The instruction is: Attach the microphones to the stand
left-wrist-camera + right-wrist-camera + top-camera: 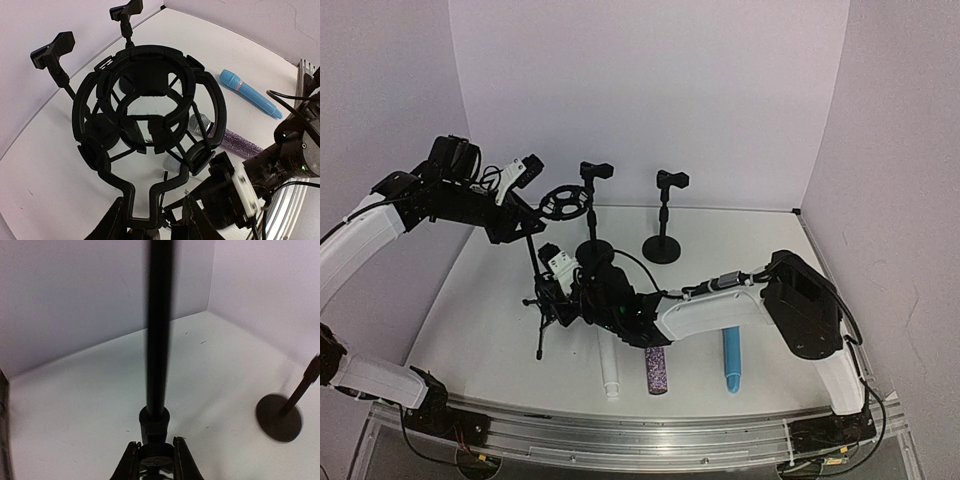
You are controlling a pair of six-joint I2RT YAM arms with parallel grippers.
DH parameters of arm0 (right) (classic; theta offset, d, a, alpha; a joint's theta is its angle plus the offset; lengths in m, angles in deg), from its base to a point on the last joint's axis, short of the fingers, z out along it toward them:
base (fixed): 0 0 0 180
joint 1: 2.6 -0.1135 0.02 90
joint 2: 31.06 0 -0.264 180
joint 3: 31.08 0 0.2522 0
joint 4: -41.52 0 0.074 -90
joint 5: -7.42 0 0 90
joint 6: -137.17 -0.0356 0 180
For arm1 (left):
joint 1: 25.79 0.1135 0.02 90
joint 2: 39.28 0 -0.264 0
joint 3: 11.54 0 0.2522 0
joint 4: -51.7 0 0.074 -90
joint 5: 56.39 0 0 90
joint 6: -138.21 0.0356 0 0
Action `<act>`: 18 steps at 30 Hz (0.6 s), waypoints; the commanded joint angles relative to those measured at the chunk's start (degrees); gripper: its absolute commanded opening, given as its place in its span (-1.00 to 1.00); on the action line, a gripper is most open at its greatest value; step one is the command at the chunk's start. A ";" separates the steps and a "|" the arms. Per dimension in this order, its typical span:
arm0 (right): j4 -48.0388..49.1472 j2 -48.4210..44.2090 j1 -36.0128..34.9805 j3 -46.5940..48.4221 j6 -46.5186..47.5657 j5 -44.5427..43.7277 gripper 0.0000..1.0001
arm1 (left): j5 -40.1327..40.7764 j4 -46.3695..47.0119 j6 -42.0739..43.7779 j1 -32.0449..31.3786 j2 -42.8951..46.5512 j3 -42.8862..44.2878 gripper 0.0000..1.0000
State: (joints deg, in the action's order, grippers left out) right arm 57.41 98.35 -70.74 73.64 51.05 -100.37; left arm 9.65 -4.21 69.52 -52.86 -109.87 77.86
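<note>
My left end effector (152, 225) is clamped on the stem of the black ring-shaped shock mount (150, 52), which it holds up above the white table (500, 300). The right end effector (156, 466) is closed tight on the collar of the thin black stand pole (159, 325). Three microphones lie flat side by side at the near edge, the first partly under my right arm: the white stick microphone (609, 372), the purple-glitter microphone (656, 372) with its silver mesh head, and the light blue microphone (731, 362).
</note>
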 commanded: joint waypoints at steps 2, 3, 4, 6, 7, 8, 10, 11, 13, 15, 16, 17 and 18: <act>1.24 -1.55 1.65 -0.59 -45.67 5.10 -1.00 | -1.89 2.69 0.05 -0.28 0.44 3.39 -1.00; 2.60 -1.24 1.73 -0.45 -50.59 4.78 -1.00 | -1.94 2.68 0.03 -0.27 0.42 3.38 -1.00; 4.25 -0.87 1.84 -0.36 -54.83 4.42 -1.00 | -1.96 2.68 0.00 -0.27 0.41 3.39 -1.00; 8.05 0.09 2.22 -0.40 -65.44 2.14 -1.00 | -2.01 2.66 -0.08 -0.27 0.30 3.42 -1.00; 9.87 0.69 2.43 -0.27 -70.30 1.18 -1.00 | -2.04 2.68 -0.13 -0.27 0.25 3.49 -1.00; 11.24 1.40 2.64 0.06 -75.38 0.31 -1.00 | -2.04 2.68 -0.20 -0.27 0.23 3.57 -1.00; 12.59 3.25 2.73 1.44 -84.44 -1.16 -1.00 | -2.05 2.68 -0.21 -0.29 0.09 3.78 -1.00; 12.81 4.27 2.70 2.36 -89.07 -1.69 -1.00 | -2.04 2.68 -0.22 -0.29 0.00 3.85 -1.00; 13.57 6.65 2.56 4.73 -99.78 -2.94 -1.00 | -2.01 2.69 -0.22 -0.27 0.01 3.89 -1.00; 15.44 9.17 2.32 7.99 -107.57 -4.63 -1.00 | -1.96 2.83 -0.33 -0.27 0.04 3.78 -1.00; 16.06 9.88 2.15 9.50 -109.80 -5.53 -1.00 | -1.91 2.94 -0.45 -0.27 0.10 3.72 -1.00; 16.31 10.33 1.92 10.62 -110.93 -6.56 -1.00 | -1.88 3.03 -0.56 -0.27 0.17 3.64 -1.00; 16.26 10.46 1.67 11.52 -111.81 -7.75 -1.00 | -1.91 3.09 -0.63 -0.27 0.18 3.54 -1.00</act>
State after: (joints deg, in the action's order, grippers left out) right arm 68.26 106.34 -68.76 79.29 -40.54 -102.69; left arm 11.92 -3.48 70.86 -52.31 -109.94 78.20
